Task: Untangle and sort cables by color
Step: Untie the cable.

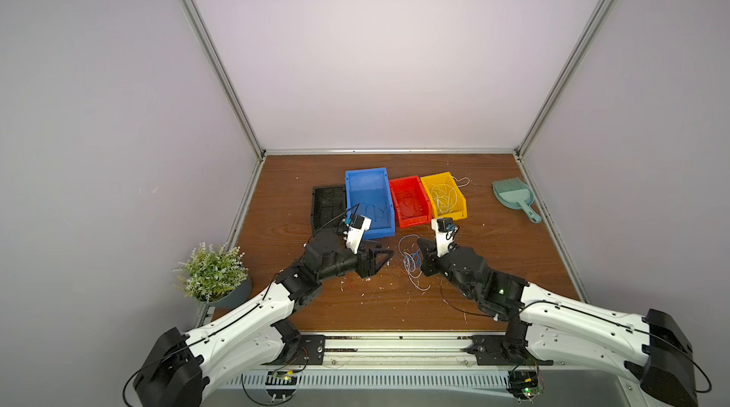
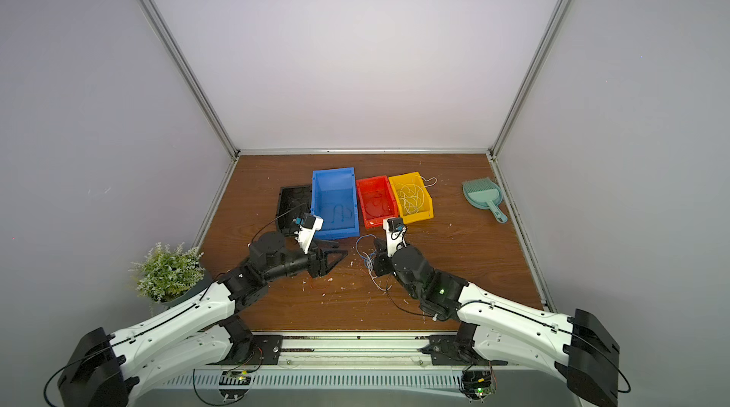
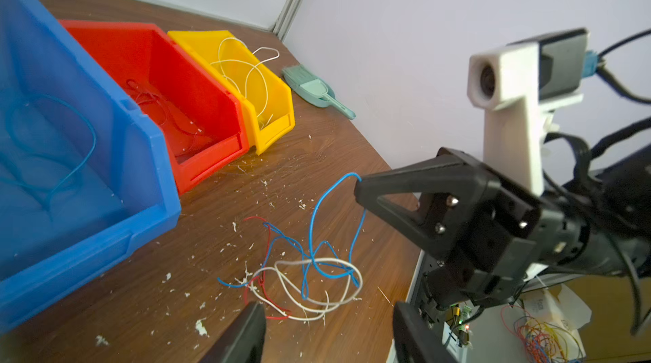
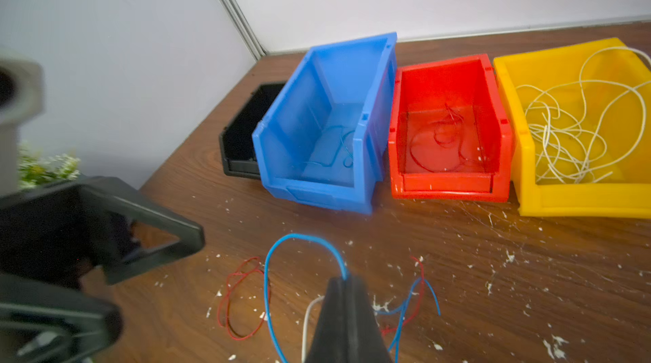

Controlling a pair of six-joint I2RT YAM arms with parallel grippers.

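I am looking into a booth where pale lilac-grey walls point(image 1: 375, 49) are closing in three sides, with aluminium posts point(image 1: 213, 53) running up the two far corners. Soft, even light is washing the back wall. The dark wood-grain bench point(image 1: 525, 235) is carrying white flecks point(image 1: 385, 288), a potted plant point(image 1: 211, 272) at its left edge and a teal dustpan point(image 1: 513, 197) at far right.

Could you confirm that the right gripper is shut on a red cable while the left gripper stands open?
Not quite: the right gripper is shut on a blue cable, not a red one, as the right wrist view shows. The left gripper does stand open.
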